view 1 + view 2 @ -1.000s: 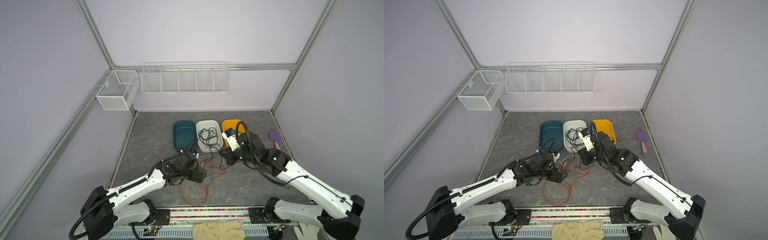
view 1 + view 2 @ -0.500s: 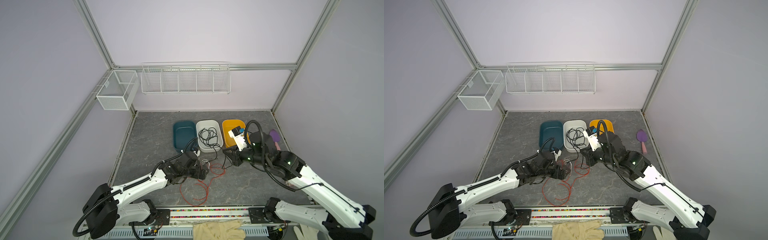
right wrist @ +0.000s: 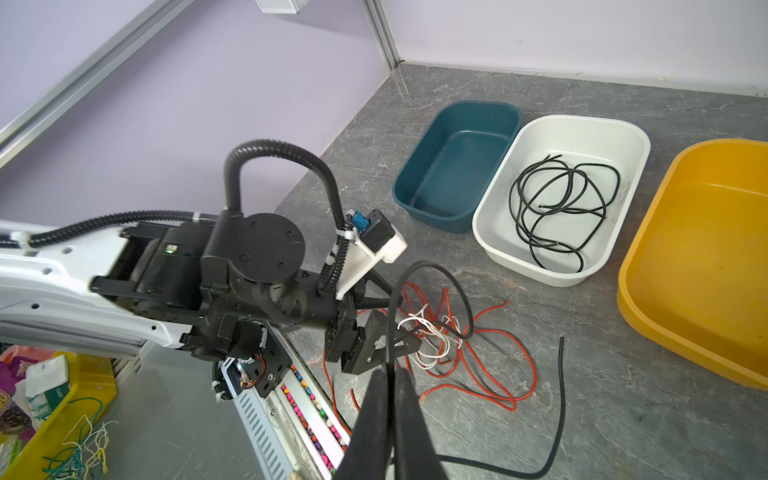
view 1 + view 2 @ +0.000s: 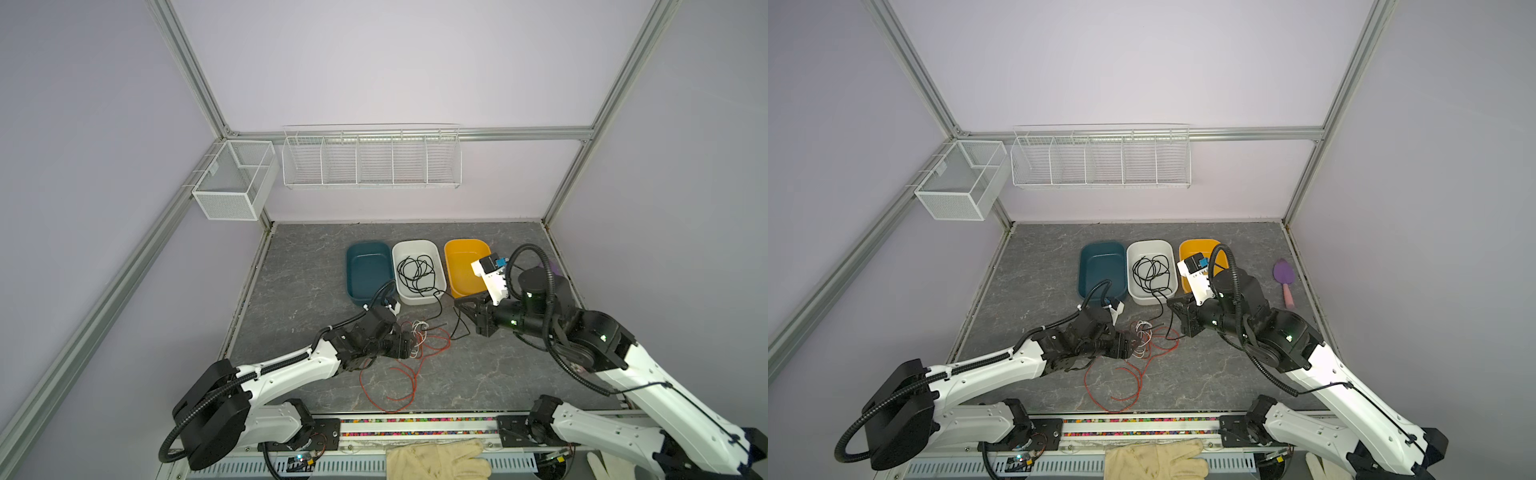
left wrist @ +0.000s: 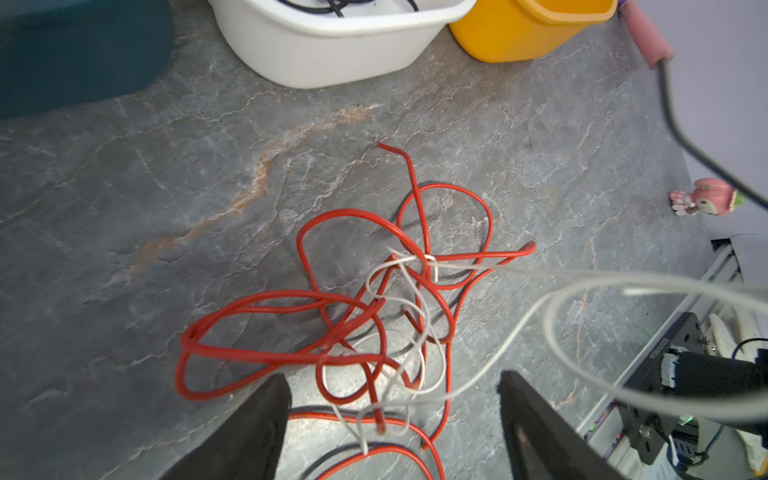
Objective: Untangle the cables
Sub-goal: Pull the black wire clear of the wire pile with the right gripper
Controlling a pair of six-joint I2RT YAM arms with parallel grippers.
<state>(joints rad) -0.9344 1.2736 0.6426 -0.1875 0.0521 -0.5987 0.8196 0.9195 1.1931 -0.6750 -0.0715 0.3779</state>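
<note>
Soft, even light from overhead fills both top views, leaving only faint shadows on the counter (image 4: 311,270). From my left wrist, glare whitens the stone beside my blurred left fingers (image 5: 249,432). The white cable (image 5: 648,284) and black cable (image 5: 681,139) smear close to the lens. My right fingers (image 3: 374,424) are out of focus too.

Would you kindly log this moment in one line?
right gripper: shut on black cable | left gripper: open at red-white tangle
</note>
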